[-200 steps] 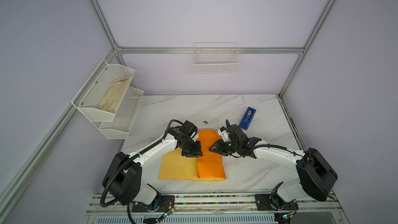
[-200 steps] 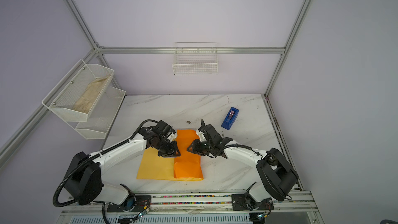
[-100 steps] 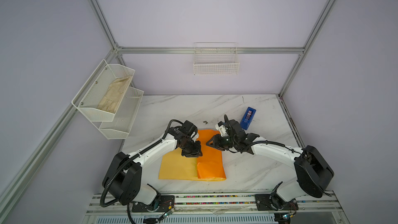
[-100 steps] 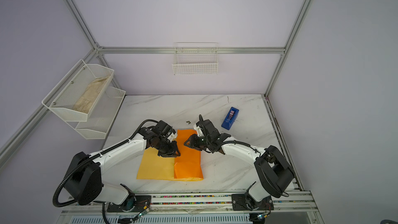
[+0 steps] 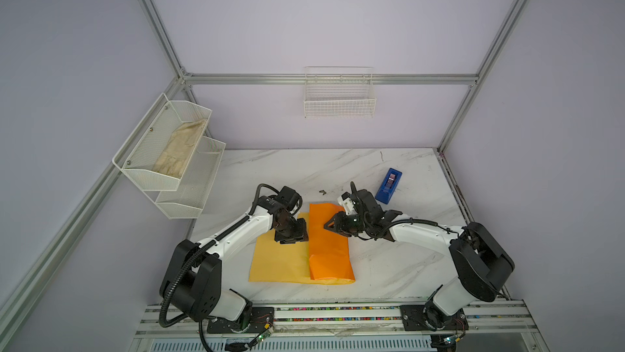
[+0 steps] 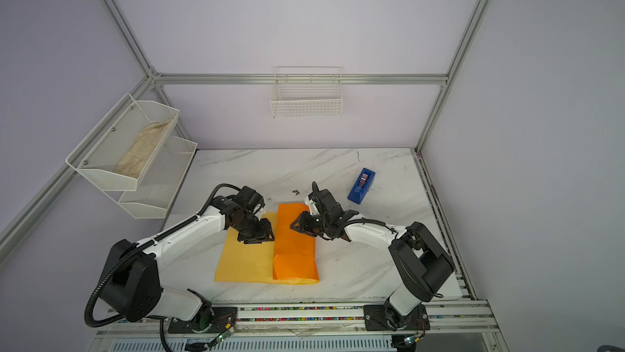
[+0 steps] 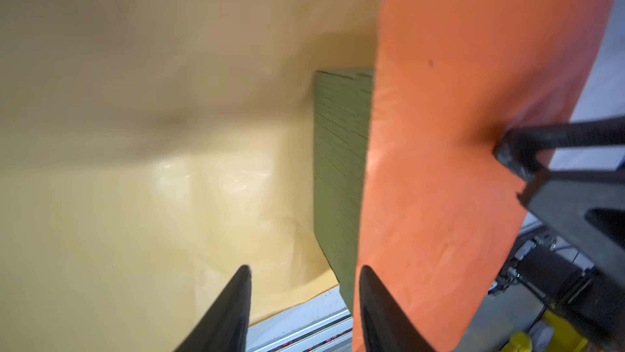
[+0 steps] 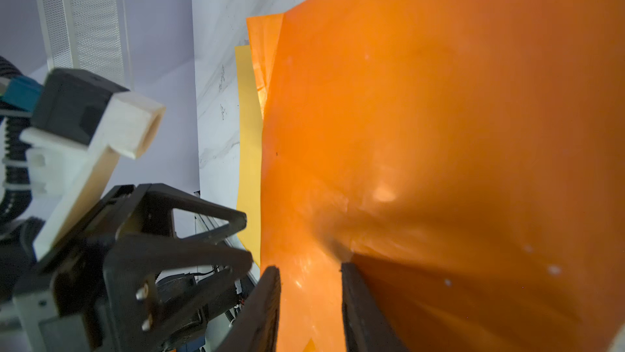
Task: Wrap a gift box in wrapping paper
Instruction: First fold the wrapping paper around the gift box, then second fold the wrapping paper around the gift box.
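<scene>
The orange flap of the wrapping paper (image 5: 328,242) is draping over the gift box (image 7: 341,164), leaving one green side showing. The left fingers (image 7: 236,303) are standing released beside that edge. The right fingers (image 8: 267,299) are pressing on the flap, though whether they are pinching it I cannot tell. Bare table (image 5: 399,265) is lying open to the sheet's right.

Left arm (image 5: 236,237), right arm (image 5: 422,237): white link shells, bulky black joint housings. Black corrugated conduit (image 6: 88,308) hung at left base. Thin black cable (image 5: 419,221) ran along right forearm. Left end effector (image 5: 291,236), right end effector (image 5: 327,226) were black. Fingers (image 8: 203,255) had triangular open frames and silver screws (image 8: 142,294). White wrist bracket (image 8: 88,150) carried blue connector (image 8: 20,95).
</scene>
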